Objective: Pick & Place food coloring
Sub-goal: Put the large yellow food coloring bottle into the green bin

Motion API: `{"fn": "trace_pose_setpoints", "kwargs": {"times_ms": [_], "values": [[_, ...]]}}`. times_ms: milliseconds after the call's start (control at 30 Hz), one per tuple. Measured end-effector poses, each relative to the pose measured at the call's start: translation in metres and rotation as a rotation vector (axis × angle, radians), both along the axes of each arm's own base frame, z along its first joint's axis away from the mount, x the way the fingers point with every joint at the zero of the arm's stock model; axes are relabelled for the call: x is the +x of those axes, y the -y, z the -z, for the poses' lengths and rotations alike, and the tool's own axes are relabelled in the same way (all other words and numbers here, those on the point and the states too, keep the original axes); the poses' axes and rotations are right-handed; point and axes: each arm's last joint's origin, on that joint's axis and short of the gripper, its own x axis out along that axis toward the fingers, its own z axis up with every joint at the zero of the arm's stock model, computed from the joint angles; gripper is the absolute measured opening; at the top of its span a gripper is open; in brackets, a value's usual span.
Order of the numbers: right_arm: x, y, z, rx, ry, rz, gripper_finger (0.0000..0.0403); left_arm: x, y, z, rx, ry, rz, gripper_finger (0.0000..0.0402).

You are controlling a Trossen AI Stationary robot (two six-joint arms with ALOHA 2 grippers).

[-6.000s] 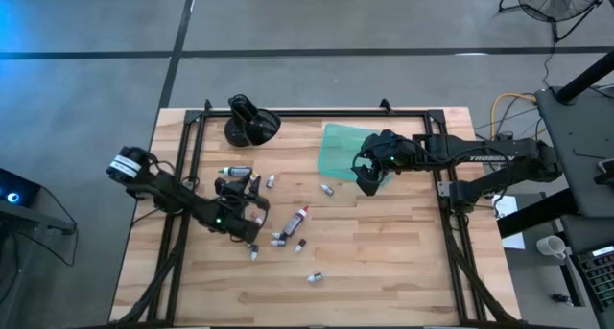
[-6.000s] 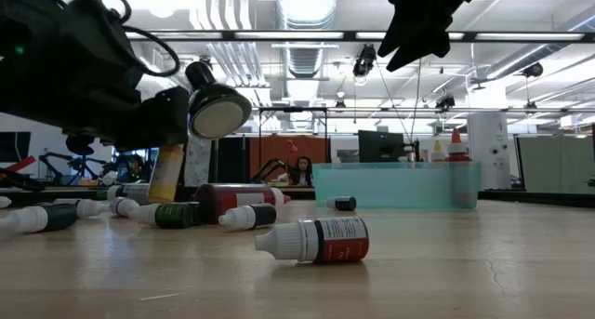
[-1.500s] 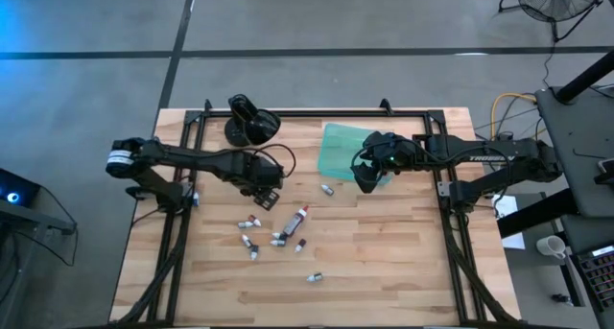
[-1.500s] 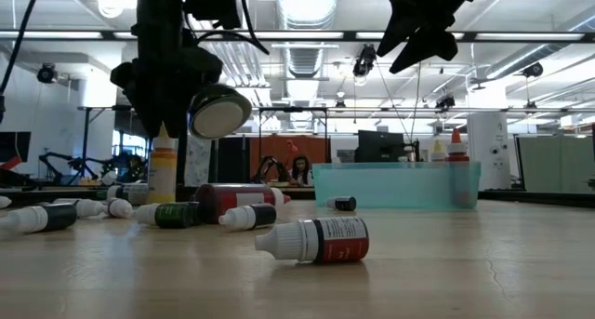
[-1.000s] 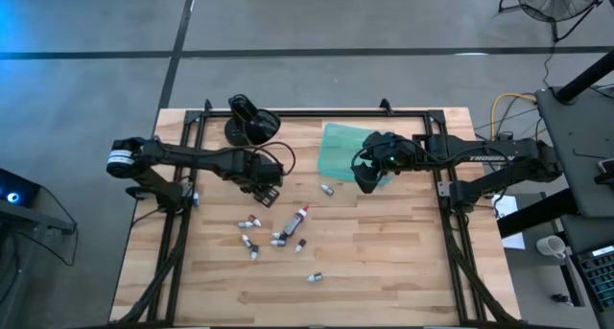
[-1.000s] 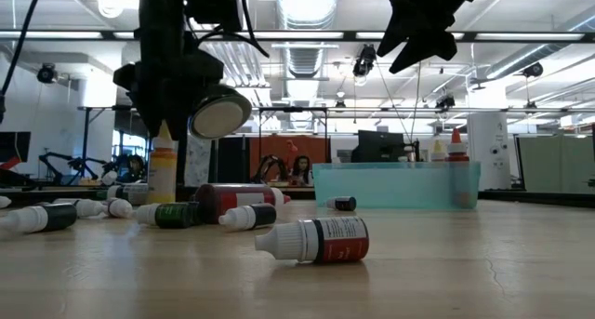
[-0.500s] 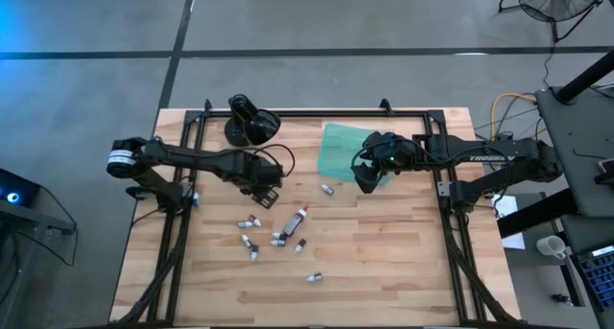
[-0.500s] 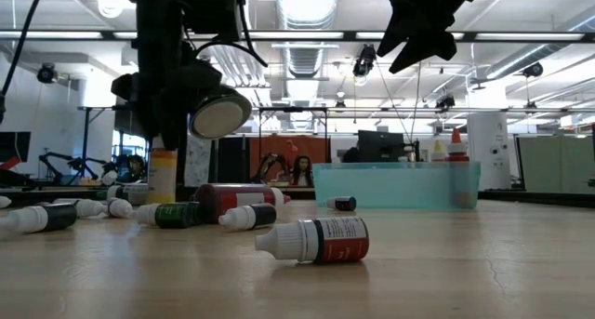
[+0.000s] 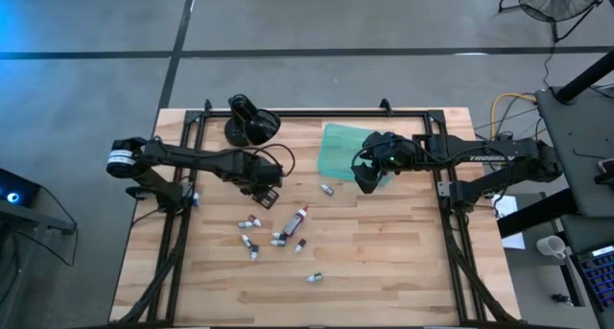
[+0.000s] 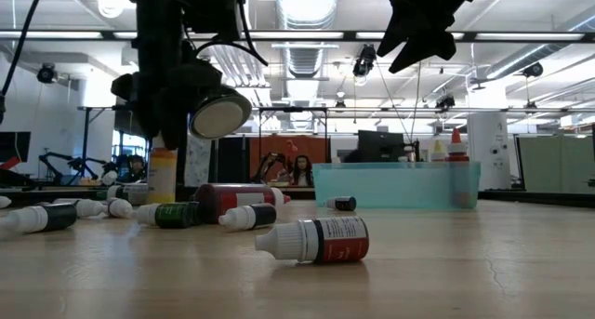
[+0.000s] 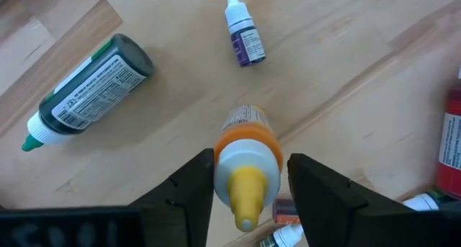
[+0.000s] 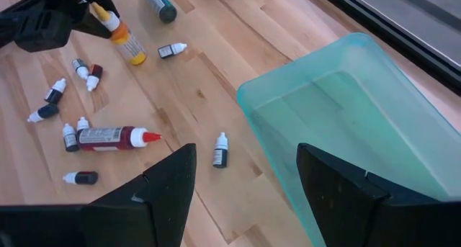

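Beside a printed-label green bottle (image 11: pixel 85 80), left pincer (image 11: pixel 245 176) grips the upright orange-capped bottle (image 11: pixel 245 150); right pincer (image 12: pixel 245 176) gapes.

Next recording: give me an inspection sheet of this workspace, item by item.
Surface: wooden table, bare at the near right.
Job's things: orange-capped bottle upright between the left pincer's fingers; green bottle, red bottle and small droppers lying scattered; teal tray holds bottles.
Clutter: black rounded object at the far edge.
Grippers: left pincer shut on the orange-capped bottle; right pincer open, over the tray's edge.
Cables: yellow cable beside the table.
Surroundings: fan, concrete floor.
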Motion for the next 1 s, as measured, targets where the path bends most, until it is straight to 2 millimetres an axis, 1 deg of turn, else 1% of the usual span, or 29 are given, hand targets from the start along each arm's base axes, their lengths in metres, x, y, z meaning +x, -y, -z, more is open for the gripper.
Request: {"fn": "trace_pose_setpoints", "kwargs": {"times_ms": [267,700,867,933,1000], "values": [[0.000,0.000,0.000,-0.002,0.000,-0.002,0.0233,-0.005,0.000,0.000,-0.001,-0.049,0.003,0.0147],[0.000,0.000,0.000,-0.007,0.001,0.002,0.0233,-0.006,0.000,-0.004,0.015,-0.022,0.009,0.0097],[0.000,0.000,0.000,-0.009,0.002,0.004,0.0233,-0.006,0.000,-0.005,0.012,-0.018,0.009,0.0089],[0.000,0.000,0.000,-0.009,0.002,0.004,0.0233,-0.004,0.001,-0.009,0.007,-0.009,0.011,0.0088],[0.000,0.000,0.000,-0.008,0.002,0.003,0.0233,0.001,0.002,-0.019,0.007,0.030,0.021,0.0088]]}}
